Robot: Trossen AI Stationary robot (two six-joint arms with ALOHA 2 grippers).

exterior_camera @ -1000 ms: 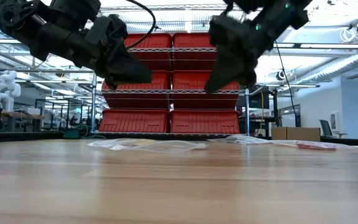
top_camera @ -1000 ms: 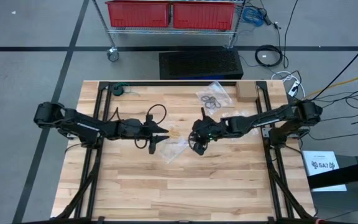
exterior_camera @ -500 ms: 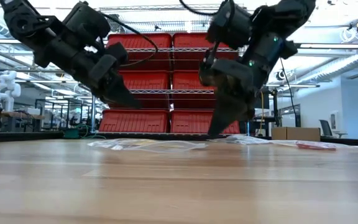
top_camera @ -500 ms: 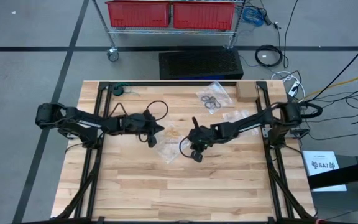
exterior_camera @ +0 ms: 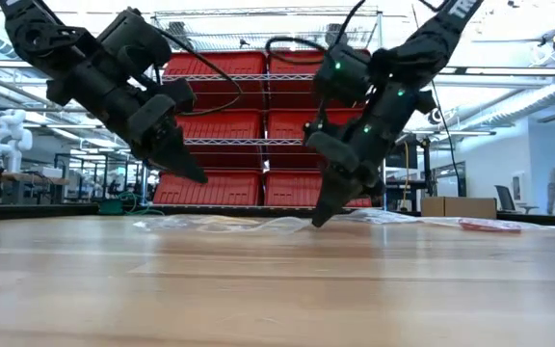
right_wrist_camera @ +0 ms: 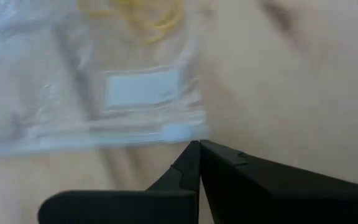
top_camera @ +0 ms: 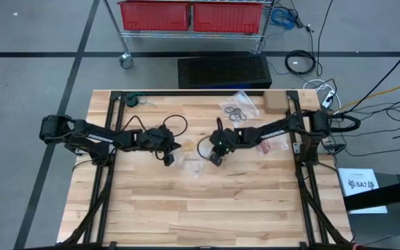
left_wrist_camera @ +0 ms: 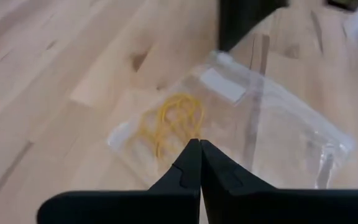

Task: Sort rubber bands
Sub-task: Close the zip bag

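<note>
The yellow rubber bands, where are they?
The yellowish thin rubber bands lie inside a clear plastic bag mid-table in the high view, between the shut left gripper and the shut right gripper.

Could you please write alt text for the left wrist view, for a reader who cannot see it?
The left claw, fingers shut together, points at a clear plastic bag lying flat on the wooden table. Yellowish rubber bands sit inside the bag, just beyond the fingertips.

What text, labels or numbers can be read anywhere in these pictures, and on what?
"SA7", roughly: on the white sheet beside the table's right edge; its smaller print is too small to read.
White label on the clear bag: blank or too blurred to read.
Nothing else legible.
</note>
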